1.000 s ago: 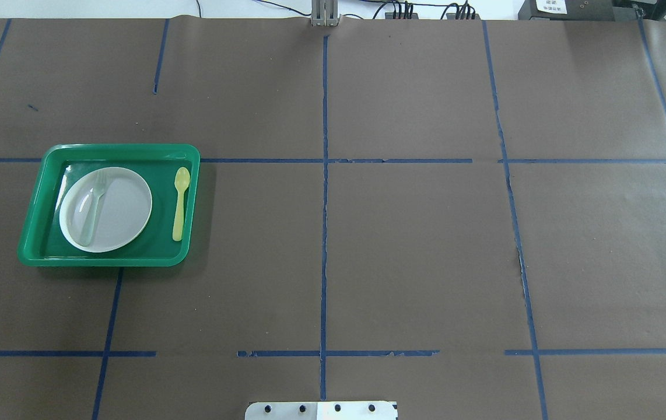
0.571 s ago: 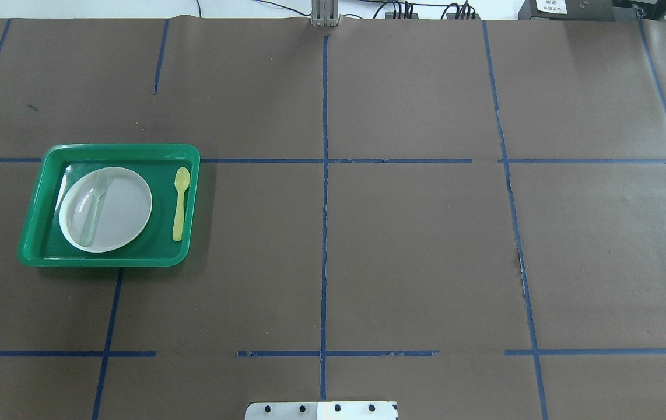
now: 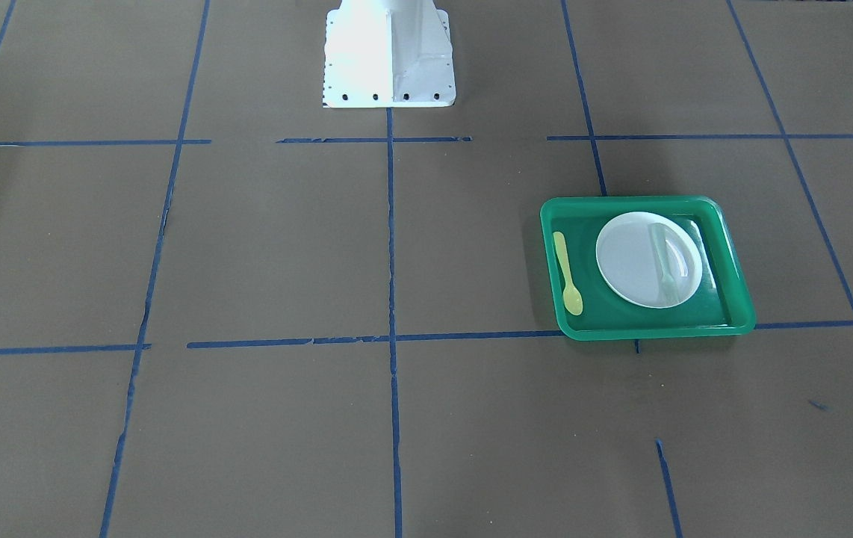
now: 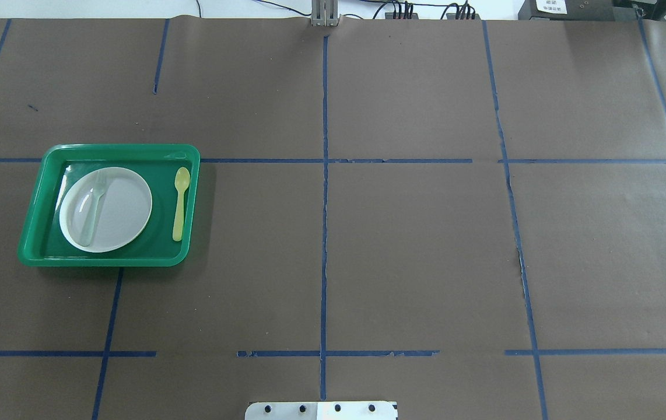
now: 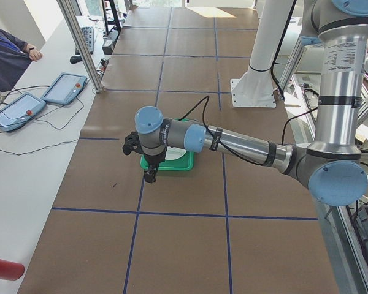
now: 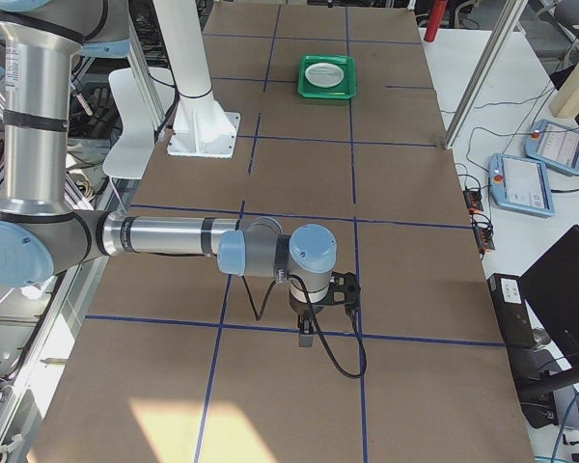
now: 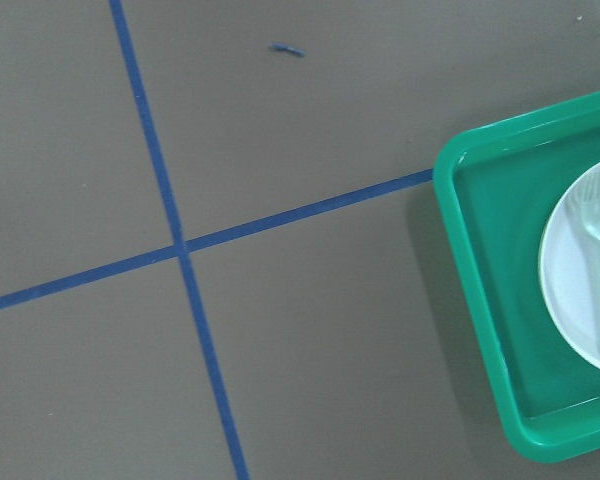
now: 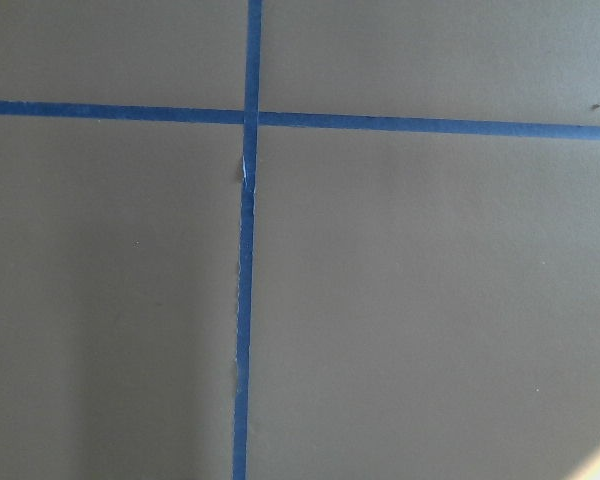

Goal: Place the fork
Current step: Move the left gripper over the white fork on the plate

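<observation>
The fork (image 4: 93, 207) lies flat on the white plate (image 4: 126, 216), along the plate's outer side, tines pointing away from the robot. The plate sits in the green tray (image 4: 117, 148) on the counter (image 4: 414, 245), and a yellow spoon (image 4: 179, 204) lies beside it on the tray floor.

The left pincer (image 5: 149, 179) hangs near the tray. Its wrist camera sees mostly bare counter, with the tray at the frame's edge, so it is probably not yet above the fork. The right pincer (image 6: 305, 341) hangs over a tape crossing well away from the tray. Whether either pincer is spread or pressed together cannot be told from these views.

The pick-up looks delicate. The fork is thin, pale and see-through against a white plate, so the aim could drift. It also lies low on a slick, shallow surface, so fingertips coming down off-centre may skid, shove the plate across the tray, or catch the plate's rim along with the handle. A pinch near one end could let the fork pivot or flick out.
</observation>
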`<control>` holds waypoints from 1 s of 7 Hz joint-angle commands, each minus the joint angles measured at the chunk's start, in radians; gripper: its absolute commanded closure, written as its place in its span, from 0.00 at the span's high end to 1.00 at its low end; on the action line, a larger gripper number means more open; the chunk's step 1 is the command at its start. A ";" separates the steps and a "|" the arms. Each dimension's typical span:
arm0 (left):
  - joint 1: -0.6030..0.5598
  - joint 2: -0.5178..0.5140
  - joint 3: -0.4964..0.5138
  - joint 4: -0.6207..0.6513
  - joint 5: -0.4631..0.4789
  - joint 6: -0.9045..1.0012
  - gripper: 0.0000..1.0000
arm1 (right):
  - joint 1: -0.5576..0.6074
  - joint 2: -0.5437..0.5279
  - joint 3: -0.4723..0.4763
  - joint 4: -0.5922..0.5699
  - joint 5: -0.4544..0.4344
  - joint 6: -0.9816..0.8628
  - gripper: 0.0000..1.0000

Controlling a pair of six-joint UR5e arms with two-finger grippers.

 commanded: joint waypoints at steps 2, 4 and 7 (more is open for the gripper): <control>0.268 -0.004 0.024 -0.267 0.167 -0.432 1.00 | 0.000 0.000 0.000 0.000 0.000 0.000 1.00; 0.394 -0.053 0.098 -0.353 0.265 -0.618 1.00 | 0.000 0.000 0.000 0.000 0.000 0.000 1.00; 0.499 -0.120 0.159 -0.372 0.335 -0.724 1.00 | 0.000 0.000 0.000 0.000 0.000 0.000 1.00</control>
